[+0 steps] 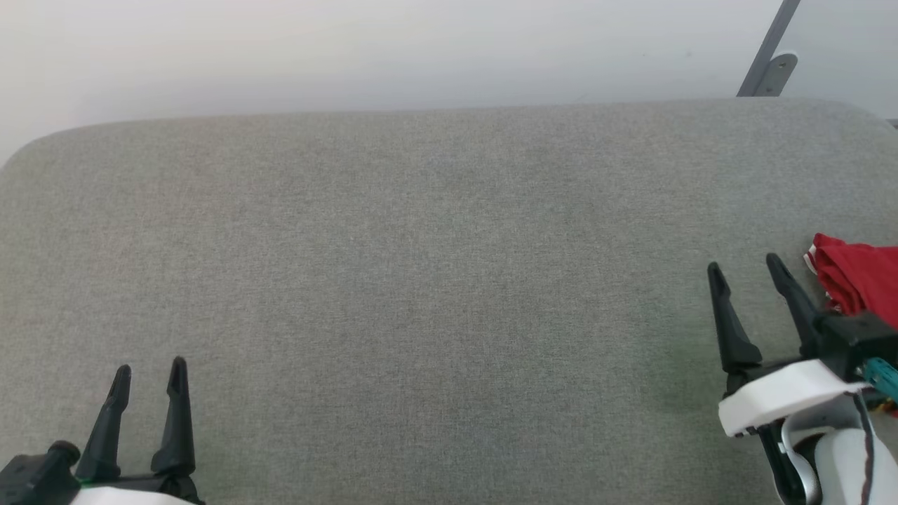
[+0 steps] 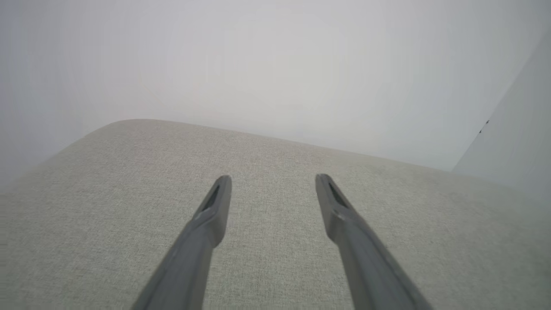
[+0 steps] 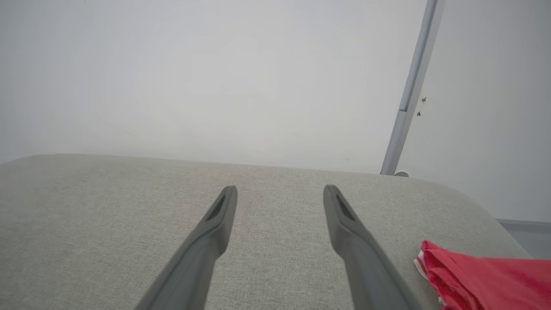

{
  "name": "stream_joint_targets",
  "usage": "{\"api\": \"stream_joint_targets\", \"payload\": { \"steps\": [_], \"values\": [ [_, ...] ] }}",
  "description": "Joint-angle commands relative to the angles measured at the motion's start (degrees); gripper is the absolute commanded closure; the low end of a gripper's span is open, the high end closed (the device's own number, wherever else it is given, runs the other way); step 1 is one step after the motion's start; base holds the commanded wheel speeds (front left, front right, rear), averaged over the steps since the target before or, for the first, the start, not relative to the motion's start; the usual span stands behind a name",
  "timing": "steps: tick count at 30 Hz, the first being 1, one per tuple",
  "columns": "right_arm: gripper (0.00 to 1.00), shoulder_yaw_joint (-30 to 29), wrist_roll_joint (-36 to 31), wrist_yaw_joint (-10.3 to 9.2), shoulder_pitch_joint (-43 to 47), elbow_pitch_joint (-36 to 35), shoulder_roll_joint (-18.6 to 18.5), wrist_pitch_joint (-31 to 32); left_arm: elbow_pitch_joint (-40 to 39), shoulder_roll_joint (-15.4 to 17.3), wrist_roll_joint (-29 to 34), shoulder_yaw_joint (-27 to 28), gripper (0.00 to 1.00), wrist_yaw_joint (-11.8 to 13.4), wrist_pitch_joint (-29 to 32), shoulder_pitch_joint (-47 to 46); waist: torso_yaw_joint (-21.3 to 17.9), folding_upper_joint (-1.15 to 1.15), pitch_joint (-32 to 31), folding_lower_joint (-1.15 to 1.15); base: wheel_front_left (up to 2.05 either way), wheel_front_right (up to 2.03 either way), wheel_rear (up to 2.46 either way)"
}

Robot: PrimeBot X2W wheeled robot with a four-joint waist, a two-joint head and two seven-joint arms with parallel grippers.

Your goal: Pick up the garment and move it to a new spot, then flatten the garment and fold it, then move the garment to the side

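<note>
Nearest, at the lower left of the head view, the left gripper (image 1: pixel 149 366) with two long dark fingers hangs over the grey woven fabric surface (image 1: pixel 421 280), jaws spread and nothing between them.

A little farther up on the opposite side, the right gripper (image 1: pixel 744 263) is likewise wide apart and empty. Just to its right, level with its fingertips, lies the soft red short-sleeved garment (image 1: pixel 859 284) with white and thin striped trim, at the right edge of the surface. The right wrist view shows a strip of bare grey between the finger and the cloth, so they are near but apart.

The right arm is plainly the nearer one, and the left is well apart across the surface. A reach for the cloth would, I judge, go sideways to the right rather than forward. Most of the garment is cut off by the picture edge (so its long axis, and whether it is folded, cannot be told).

Farthest back are the plain white wall (image 1: pixel 351 49) and a slanted grey metal post (image 1: pixel 768 49) with a bracket. No brand, label or writing is readable.
</note>
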Motion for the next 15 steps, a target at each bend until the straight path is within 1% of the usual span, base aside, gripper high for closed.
{"api": "stream_joint_targets", "payload": {
  "steps": [1,6,15],
  "values": [
    [0.00,-0.5,0.3,-0.13,0.9,-0.6,0.2,0.0,-0.5,0.1,0.6,0.3,0.00,0.1,0.0,0.9,-0.1,0.00,-0.2,0.00,0.00,0.00,0.00],
    [0.00,-1.6,0.8,-0.13,2.9,-2.4,0.8,0.6,-1.3,0.3,0.8,0.3,0.00,0.1,0.0,2.0,-0.1,0.00,-0.7,0.00,0.00,0.00,0.00],
    [0.00,-1.5,1.4,-0.13,4.4,-4.0,1.1,1.7,-0.7,0.4,-0.1,-0.3,0.00,0.1,0.0,2.4,0.2,0.00,-1.2,0.00,0.00,0.00,0.00]
  ]
}}
